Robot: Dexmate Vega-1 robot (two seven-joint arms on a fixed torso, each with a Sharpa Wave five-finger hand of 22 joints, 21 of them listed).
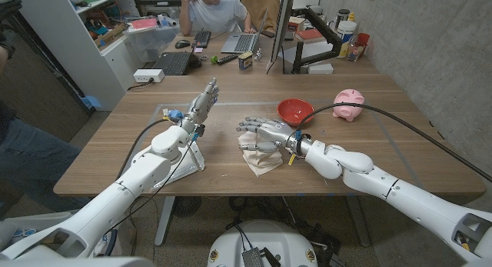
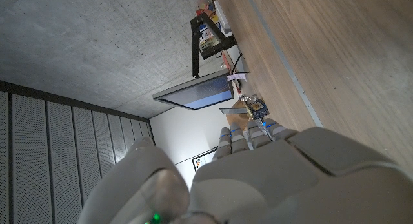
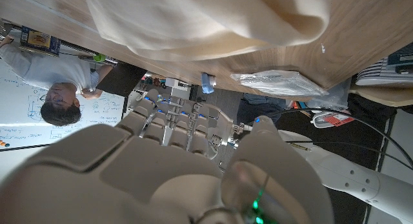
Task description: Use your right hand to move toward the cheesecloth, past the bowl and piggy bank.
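The right hand (image 1: 265,134) is hovering over the cloth (image 1: 260,153). The bowl (image 1: 295,111) and piggy bank (image 1: 349,104) are sitting behind it, and bare table (image 1: 400,148) is lying open beside the arm.

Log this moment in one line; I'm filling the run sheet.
right hand: open, over cloth | left hand: open, idle | bowl, piggy bank: behind right arm

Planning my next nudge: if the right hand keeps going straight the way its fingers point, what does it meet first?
The right hand already hovers above the cheesecloth, fingers pointing toward the left hand. Beyond the cloth the way looks free until the left arm, though depth is unclear.
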